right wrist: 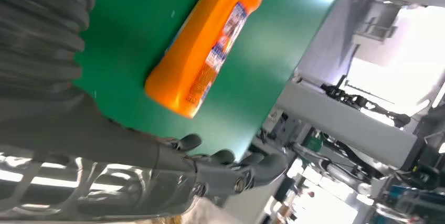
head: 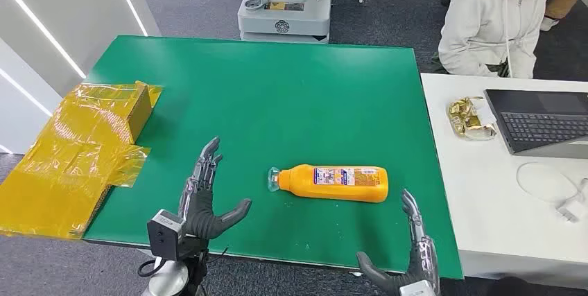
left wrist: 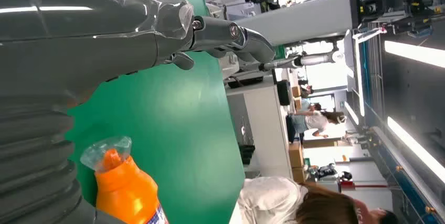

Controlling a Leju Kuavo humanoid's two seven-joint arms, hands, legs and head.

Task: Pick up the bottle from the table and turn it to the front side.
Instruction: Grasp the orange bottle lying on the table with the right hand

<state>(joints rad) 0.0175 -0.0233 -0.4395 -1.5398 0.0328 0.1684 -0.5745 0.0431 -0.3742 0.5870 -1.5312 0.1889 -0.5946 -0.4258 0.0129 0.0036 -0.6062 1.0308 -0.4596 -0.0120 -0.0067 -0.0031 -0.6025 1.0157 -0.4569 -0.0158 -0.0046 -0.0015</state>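
The orange bottle [head: 331, 183] lies on its side on the green bench [head: 277, 88], cap toward nine o'clock, label up — between the two hands. The left hand [head: 205, 199] at its eight o'clock and the right hand [head: 410, 254] at its four o'clock both hover with fingers spread, holding nothing.

I stand in an open lab or office hall: a green tabletop [head: 277, 88] on grey carpet, a white desk [head: 485, 192] with a laptop [head: 541, 119] where a person [head: 496, 19] sits, long ceiling light strips [left wrist: 414, 53], and machine frames [left wrist: 315, 17] behind.
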